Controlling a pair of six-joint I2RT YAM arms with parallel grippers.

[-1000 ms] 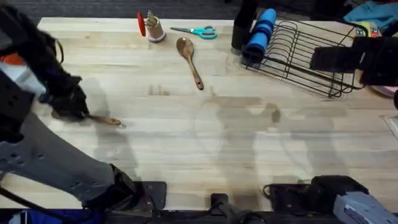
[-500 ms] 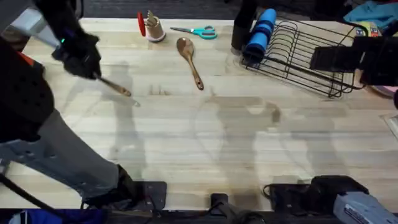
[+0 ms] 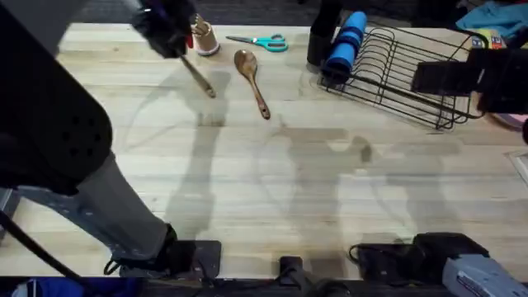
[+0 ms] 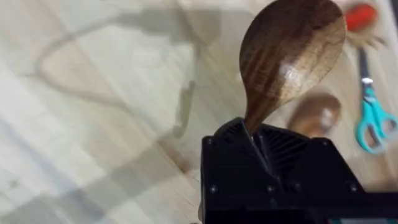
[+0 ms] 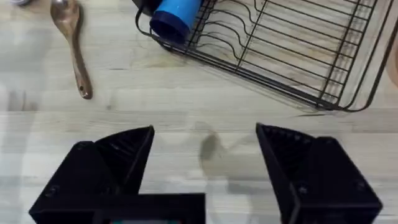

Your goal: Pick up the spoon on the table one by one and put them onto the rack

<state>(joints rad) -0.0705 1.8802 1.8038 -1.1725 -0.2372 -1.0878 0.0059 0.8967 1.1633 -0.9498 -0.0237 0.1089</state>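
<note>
L claw clamped on spoon neck | R claw wide open, holds nothing

My overhead camera sits above the arm bases and looks down and forward across the worktop, taking in the rack at the far right. My left wrist camera rides close behind the left tool, so near that the held spoon bulks large, with the worktop beyond it. My right wrist camera looks down past the right tool from higher up, the rack just beyond it. Both wrist views and the overhead share the second spoon lying left of the rack; the scissors beyond it appear overhead and in the left wrist view.
</note>
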